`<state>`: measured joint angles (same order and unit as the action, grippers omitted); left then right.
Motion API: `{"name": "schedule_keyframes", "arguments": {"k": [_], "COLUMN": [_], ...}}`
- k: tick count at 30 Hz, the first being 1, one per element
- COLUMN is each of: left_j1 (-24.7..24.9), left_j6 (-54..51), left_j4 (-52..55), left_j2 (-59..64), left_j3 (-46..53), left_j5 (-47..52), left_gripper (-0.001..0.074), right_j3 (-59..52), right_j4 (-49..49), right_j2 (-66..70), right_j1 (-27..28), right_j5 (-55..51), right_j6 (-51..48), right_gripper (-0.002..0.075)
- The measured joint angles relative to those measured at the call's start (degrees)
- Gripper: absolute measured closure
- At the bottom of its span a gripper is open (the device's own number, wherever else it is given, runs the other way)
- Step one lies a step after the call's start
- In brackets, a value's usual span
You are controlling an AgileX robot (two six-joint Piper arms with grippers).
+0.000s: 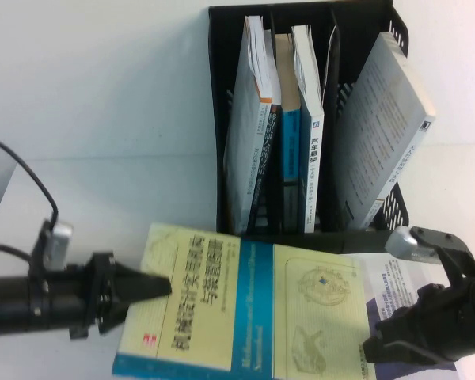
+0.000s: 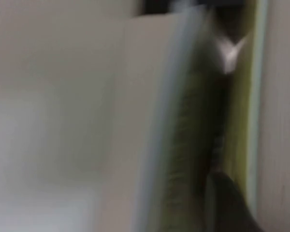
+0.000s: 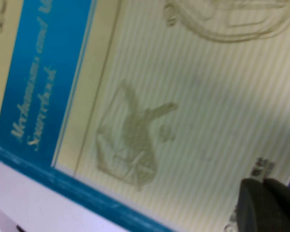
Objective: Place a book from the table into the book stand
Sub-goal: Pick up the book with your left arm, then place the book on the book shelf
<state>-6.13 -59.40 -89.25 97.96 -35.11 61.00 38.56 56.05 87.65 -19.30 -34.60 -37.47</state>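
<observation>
The pale yellow-green book [image 1: 253,309] with a blue band lies front centre on the white table [image 1: 103,119], just before the black book stand [image 1: 222,119]. My left gripper [image 1: 160,285] is at the book's left edge, one finger over the cover, shut on that edge. In the blurred left wrist view the book's page edge [image 2: 183,121] fills the right side and a dark finger [image 2: 227,203] lies against the yellow cover. My right gripper [image 1: 372,348] is at the book's right edge, fingers together over the cover [image 3: 183,96], as the right wrist view [image 3: 263,184] shows.
The stand holds several upright books [image 1: 293,127] in its left and middle compartments and a grey-covered book [image 1: 380,127] leaning in the right one. A white and purple book [image 1: 396,289] lies under the yellow-green book's right side. A cable [image 1: 32,182] runs to the left arm.
</observation>
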Motion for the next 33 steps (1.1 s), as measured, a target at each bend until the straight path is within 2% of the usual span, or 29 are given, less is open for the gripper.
{"name": "schedule_keyframes", "arguments": {"k": [2, 5, 8, 13, 17, 20, 27, 29, 33], "left_j1": [0.50, 1.36, 2.49, 6.00, 12.73, 19.30, 34.64, 37.95, 42.44], "left_j6": [2.99, 9.64, 17.71, 30.81, 43.84, 54.98, 77.84, 82.28, 87.54], "left_j4": [-0.10, 4.00, 13.26, 28.31, 37.09, 45.07, 72.11, 79.62, 86.77], "left_j2": [-5.15, -13.57, -21.64, -30.47, -31.50, -30.23, -22.15, -18.37, -11.21], "left_j3": [-1.75, -6.06, -12.42, -28.62, -43.82, -53.90, -66.90, -69.87, -75.11], "left_j5": [1.85, 1.14, 0.05, 2.66, 5.23, 3.37, -3.09, -5.43, -8.12], "left_gripper": [0.0540, 0.0540, 0.0540, 0.0540, 0.0540, 0.0540, 0.0541, 0.0541, 0.0541], "right_j3": [-0.14, -0.14, -0.14, -0.18, -0.18, -0.27, -0.27, -0.27, -0.27], "right_j4": [-0.39, -0.52, -0.75, -0.72, -0.86, -0.86, -0.86, -0.86, -0.86], "right_j2": [-3.61, -9.78, -15.83, -25.22, -30.16, -32.71, -34.17, -34.17, -34.06], "right_j1": [-0.13, -0.33, -0.42, -0.42, -0.42, -0.42, -0.42, -0.42, -0.42], "right_j5": [-1.21, -1.38, -1.14, 0.19, 0.61, 0.61, 0.50, 0.50, 0.50], "right_j6": [0.00, 0.00, 0.00, 1.36, 2.00, 3.45, 5.65, 5.78, 7.11], "right_gripper": [0.0728, 0.0728, 0.0729, 0.0729, 0.0729, 0.0729, 0.0729, 0.0729, 0.0729]}}
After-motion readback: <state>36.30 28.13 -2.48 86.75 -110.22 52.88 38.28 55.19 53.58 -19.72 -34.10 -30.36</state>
